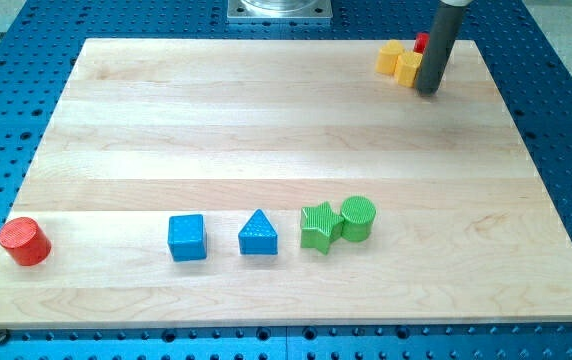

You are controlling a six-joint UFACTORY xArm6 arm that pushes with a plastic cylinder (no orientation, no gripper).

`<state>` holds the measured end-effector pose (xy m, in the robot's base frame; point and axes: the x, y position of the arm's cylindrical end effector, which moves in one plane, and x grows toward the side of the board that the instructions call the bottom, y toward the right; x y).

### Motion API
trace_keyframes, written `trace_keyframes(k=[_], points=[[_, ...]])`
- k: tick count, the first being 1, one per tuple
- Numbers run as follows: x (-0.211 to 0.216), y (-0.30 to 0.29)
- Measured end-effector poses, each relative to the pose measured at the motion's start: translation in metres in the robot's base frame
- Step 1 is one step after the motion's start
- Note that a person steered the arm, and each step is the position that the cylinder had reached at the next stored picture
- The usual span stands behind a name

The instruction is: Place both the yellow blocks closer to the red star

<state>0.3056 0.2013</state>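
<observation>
Two yellow blocks sit together near the view's top right: one (390,57) on the left, the other (408,69) just below and right of it, touching. A red block (420,42), mostly hidden behind the rod, peeks out right behind them; its shape cannot be made out. My tip (428,92) rests on the board just right of and slightly below the lower yellow block, close to or touching it.
A red cylinder (24,241) stands at the view's lower left. A blue cube (187,237), a blue triangle (258,234), a green star (319,227) and a green cylinder (358,218) line up along the lower middle. The wooden board (266,120) lies on a blue perforated table.
</observation>
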Motion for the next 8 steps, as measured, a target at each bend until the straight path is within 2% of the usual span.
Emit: trace_keyframes(k=[1, 2, 4, 5, 6, 8], points=[[0.013, -0.019], [-0.004, -0.049], [-0.011, -0.019], [0.004, -0.068], [-0.026, -0.109], [-0.053, -0.077]])
